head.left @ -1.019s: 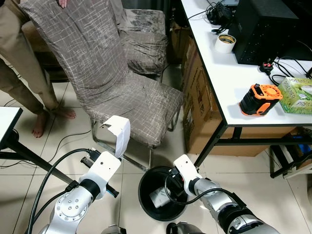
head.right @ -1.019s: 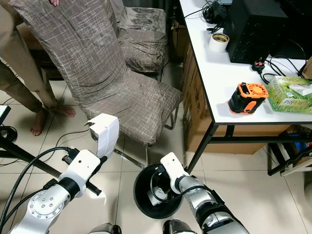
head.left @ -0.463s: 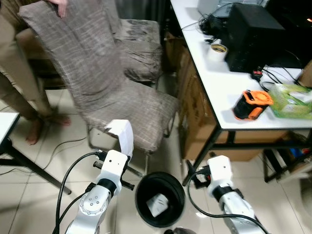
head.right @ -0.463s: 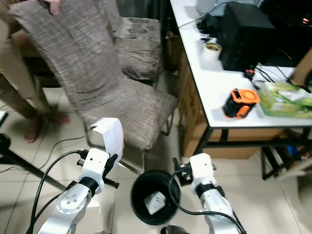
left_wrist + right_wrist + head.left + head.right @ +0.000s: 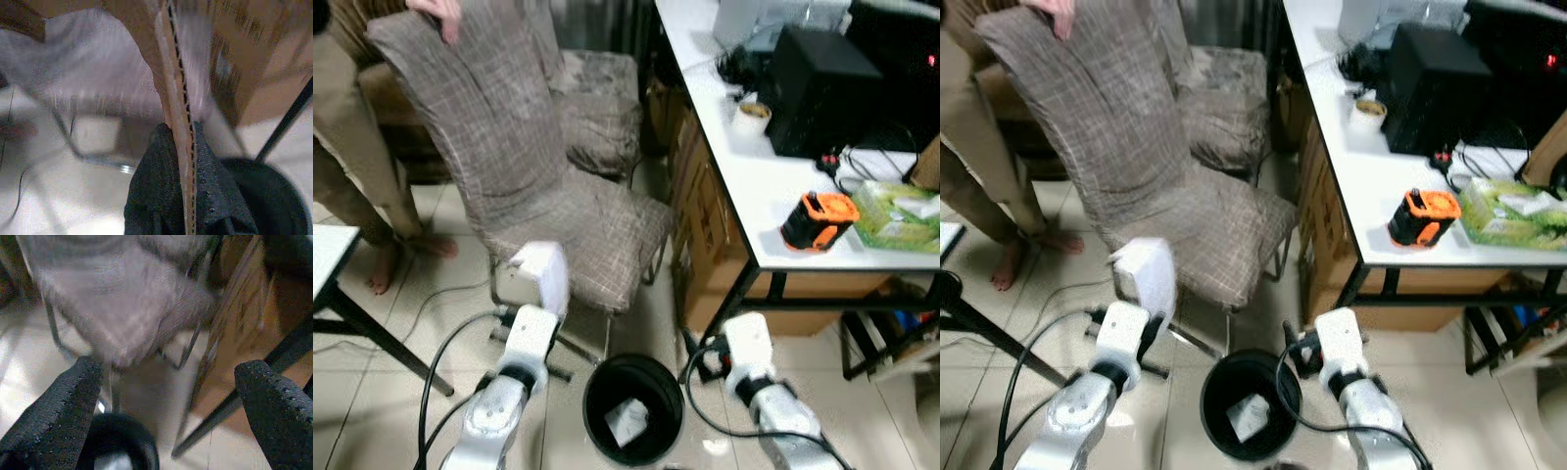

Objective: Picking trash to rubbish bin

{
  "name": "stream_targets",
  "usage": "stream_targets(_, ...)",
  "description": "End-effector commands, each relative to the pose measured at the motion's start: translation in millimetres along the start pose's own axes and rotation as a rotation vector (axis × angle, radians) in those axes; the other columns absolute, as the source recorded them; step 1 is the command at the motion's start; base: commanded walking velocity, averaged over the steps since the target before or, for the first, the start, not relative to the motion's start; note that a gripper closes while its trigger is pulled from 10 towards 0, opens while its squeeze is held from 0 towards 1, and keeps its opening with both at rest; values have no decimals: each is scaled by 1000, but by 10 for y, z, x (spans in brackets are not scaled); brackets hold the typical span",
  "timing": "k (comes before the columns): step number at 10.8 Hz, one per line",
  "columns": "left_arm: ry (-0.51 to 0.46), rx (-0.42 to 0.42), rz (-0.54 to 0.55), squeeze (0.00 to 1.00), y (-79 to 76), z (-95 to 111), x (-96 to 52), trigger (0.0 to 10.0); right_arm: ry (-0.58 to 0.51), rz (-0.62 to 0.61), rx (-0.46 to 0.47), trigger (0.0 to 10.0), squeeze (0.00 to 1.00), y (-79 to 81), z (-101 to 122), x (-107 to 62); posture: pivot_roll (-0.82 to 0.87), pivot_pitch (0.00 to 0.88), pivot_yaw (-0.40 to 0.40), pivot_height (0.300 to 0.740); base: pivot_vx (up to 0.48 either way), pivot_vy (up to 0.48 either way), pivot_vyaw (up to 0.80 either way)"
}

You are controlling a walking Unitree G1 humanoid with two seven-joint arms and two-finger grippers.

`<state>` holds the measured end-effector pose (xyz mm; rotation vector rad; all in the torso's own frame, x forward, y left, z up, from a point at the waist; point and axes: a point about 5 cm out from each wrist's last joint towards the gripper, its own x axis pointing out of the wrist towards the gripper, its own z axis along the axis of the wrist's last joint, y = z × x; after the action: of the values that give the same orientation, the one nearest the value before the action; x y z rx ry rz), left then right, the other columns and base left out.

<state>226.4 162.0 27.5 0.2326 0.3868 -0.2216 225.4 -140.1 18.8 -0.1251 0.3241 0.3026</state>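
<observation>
- The right gripper [image 5: 171, 396] was down in the rubbish bin [image 5: 597, 411] a second ago. Now it has pulled out and sits to the right of the bin, near the bottom of the frame.
- Its two black fingers [image 5: 54, 406] are spread wide apart and hold nothing.
- A white crumpled bit of trash [image 5: 626, 419] lies at the bottom of the bin. So I think that piece is done.
- The left gripper [image 5: 181, 147] is squeezed tight on a flat piece of cardboard [image 5: 540, 277]. It has held that piece the whole time.
- The cardboard is in the lower left middle of the frame, up and to the left of the bin, not over it yet. It is about as far from the bin as before.
- I think this piece goes in next.
- The cardboard is thin and stiff, white on one face and brown on the edge, with little holes along the edge.
- The bin is round, black and smooth, and open at the top.
- The gripper fingers look bumpy, like rubber.
- The chair [image 5: 509, 147] behind has a soft grey cloth cover with thin crossed lines. A person's hand [image 5: 435, 10] rests on its top, upper left.
- The floor [image 5: 372, 392] is shiny pale tile.
</observation>
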Motion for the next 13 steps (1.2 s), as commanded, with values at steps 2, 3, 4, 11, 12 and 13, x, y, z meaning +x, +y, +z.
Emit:
stream_targets(2, 78, 29, -29, 0, -57, -210, -52, 10000, 60, 9, -5, 10000, 0, 24, -87, -11, -104, 0, -71, 740, 0, 0, 0)
stream_targets(3, 78, 26, -32, 0, -64, -221, -55, 10000, 65, 11, 2, 10000, 0, 32, -110, -7, -101, 0, -70, 740, 0, 0, 0)
stream_targets(4, 68, 28, -30, 0, -66, -208, -43, 10000, 71, 10, 2, 10000, 0, 37, -125, -5, -100, 0, -70, 740, 0, 0, 0)
stream_targets(11, -20, 72, -76, 0, -141, -80, -15, 10000, 82, -7, 16, 10000, 0, 42, -160, -31, -103, 0, -65, 740, 0, -84, 0)
stream_targets(12, -26, 77, -76, 0, -142, -74, -20, 10000, 83, -8, 16, 10000, 0, 40, -163, -29, -101, 0, -65, 740, 0, -431, 0)
stream_targets(13, -29, 82, -77, 0, -142, -69, -21, 10000, 84, -7, 14, 10000, 0, 42, -164, -26, -100, 0, -64, 740, 0, -461, 0)
